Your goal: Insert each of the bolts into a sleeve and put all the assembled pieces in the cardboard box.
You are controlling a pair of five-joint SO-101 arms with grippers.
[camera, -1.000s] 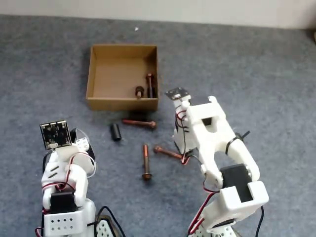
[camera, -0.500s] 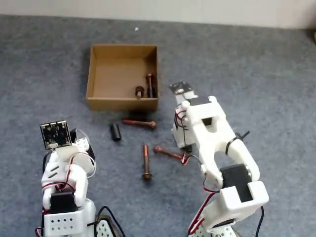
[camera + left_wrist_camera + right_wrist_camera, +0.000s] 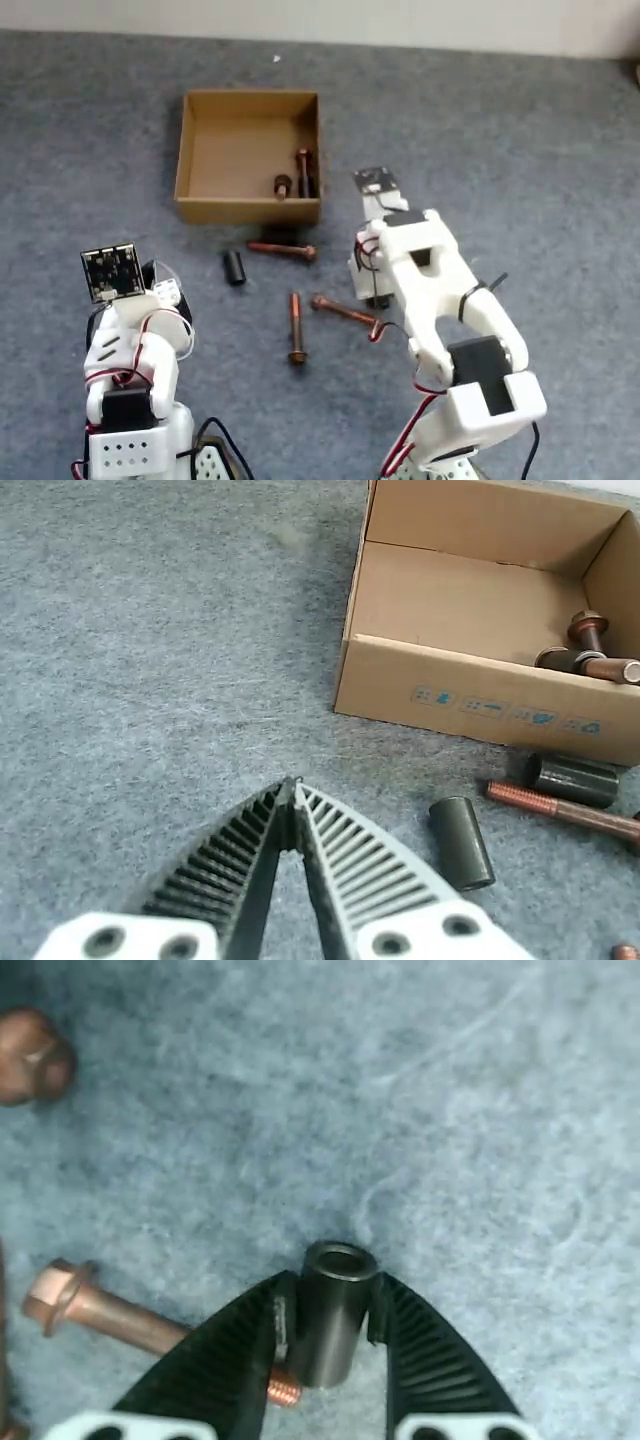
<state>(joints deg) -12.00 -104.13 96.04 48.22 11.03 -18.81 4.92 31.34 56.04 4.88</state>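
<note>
In the right wrist view my right gripper [image 3: 330,1315] is closing on a black sleeve [image 3: 335,1310], whose open end faces the camera. A copper bolt [image 3: 105,1310] lies on the carpet with its tip under one finger. In the high view the right arm [image 3: 430,280] stands over the carpet, right of three loose bolts [image 3: 283,249], [image 3: 296,326], [image 3: 345,310]. My left gripper [image 3: 292,792] is shut and empty, short of the cardboard box [image 3: 470,695]. A loose sleeve [image 3: 462,842] lies beside it, and another sleeve [image 3: 573,778] lies by a bolt [image 3: 565,810].
The cardboard box [image 3: 195,150] sits at the back and holds assembled pieces [image 3: 300,175] against its right wall. A loose black sleeve [image 3: 234,267] lies just in front of it. Another bolt head [image 3: 35,1065] lies farther off. Grey carpet covers the whole table.
The right arm has shifted a little and its wrist has turned, uncovering more of the bolt beside it. The left arm has not moved.
</note>
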